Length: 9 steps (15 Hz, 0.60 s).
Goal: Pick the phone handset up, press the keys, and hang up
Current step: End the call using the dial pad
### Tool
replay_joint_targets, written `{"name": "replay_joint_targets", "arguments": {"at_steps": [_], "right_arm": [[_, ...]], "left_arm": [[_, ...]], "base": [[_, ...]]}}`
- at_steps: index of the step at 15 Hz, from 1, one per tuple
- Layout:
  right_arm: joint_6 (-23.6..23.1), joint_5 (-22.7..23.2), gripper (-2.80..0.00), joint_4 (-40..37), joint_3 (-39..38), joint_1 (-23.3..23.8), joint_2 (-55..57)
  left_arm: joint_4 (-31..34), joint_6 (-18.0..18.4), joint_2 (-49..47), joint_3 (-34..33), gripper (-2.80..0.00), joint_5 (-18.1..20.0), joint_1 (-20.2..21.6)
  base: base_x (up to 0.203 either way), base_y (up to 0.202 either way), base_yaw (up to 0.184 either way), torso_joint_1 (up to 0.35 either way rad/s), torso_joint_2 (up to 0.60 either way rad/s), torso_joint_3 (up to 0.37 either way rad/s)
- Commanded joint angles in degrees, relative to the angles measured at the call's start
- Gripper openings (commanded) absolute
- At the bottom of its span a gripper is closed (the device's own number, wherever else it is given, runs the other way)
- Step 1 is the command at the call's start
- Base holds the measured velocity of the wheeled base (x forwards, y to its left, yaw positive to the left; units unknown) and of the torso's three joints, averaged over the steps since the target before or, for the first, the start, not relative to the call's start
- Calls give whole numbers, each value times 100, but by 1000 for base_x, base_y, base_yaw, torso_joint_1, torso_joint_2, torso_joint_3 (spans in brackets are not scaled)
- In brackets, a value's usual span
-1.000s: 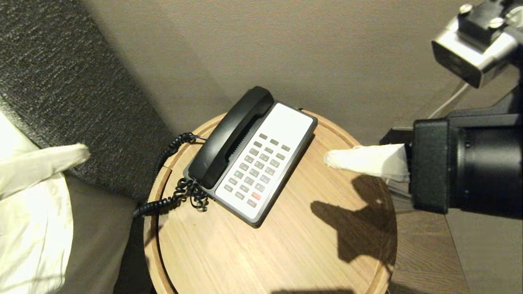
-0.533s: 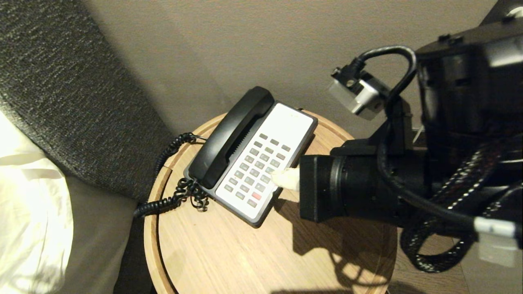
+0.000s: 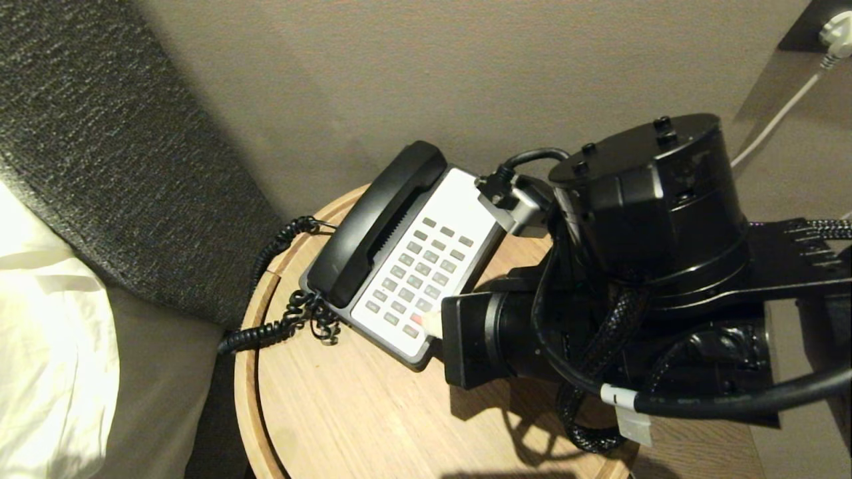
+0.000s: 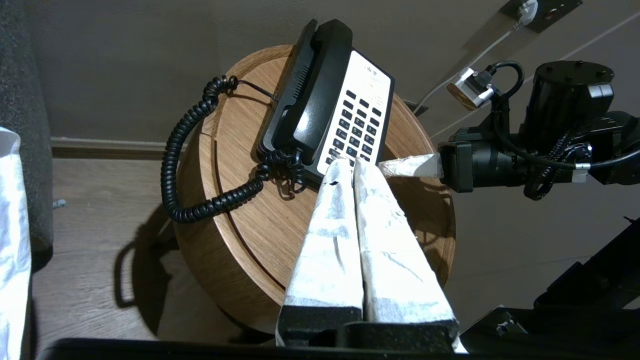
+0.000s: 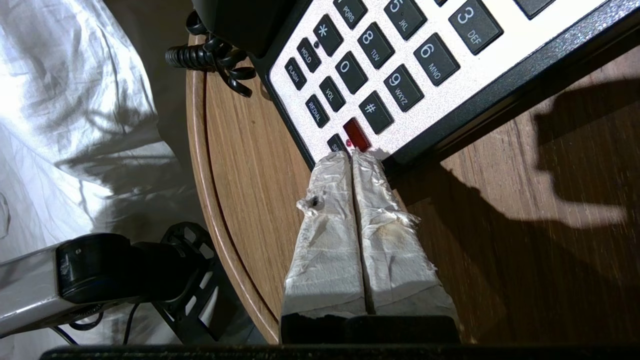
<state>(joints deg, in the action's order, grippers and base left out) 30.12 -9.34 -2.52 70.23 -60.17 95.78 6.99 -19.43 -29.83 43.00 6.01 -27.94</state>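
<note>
The black phone handset lies in its cradle on the phone base, its coiled cord hanging over the table edge. The keys fill the white faceplate beside it. My right gripper is shut with nothing between its fingers. Its wrapped tips rest at the faceplate's near end, right against the red button; I cannot tell if they press it. My left gripper is shut too, held back off the table's near side, where the handset and the right gripper also show.
The phone sits on a small round wooden table. A bed with white sheets and a dark padded headboard lie to the left. A wall socket with a white plug is at the upper right.
My right arm has swung in from the right across the table, bringing its shut tips to the keypad's near end. The left gripper has left the head view.
</note>
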Motion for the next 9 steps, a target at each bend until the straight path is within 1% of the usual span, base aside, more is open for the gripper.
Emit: {"name": "replay_joint_targets", "arguments": {"at_steps": [1,3,6,9], "right_arm": [[19,1,-280,12,21,-3,54],[29,33,-280,-3,30,-3,103],[46,246,-280,24,114,-3,170],[29,239,-280,6,202,-3,257]], "left_arm": [[4,-25,55,-90,-280,36,-1],[4,-26,69,-147,-280,41,-1],[4,-26,73,-187,-280,41,-1],[4,-26,73,-192,-280,46,-1]], "base": [[0,0,0,0,0,0],[0,0,0,0,0,0],[0,0,0,0,0,0],[0,0,0,0,0,0]]}}
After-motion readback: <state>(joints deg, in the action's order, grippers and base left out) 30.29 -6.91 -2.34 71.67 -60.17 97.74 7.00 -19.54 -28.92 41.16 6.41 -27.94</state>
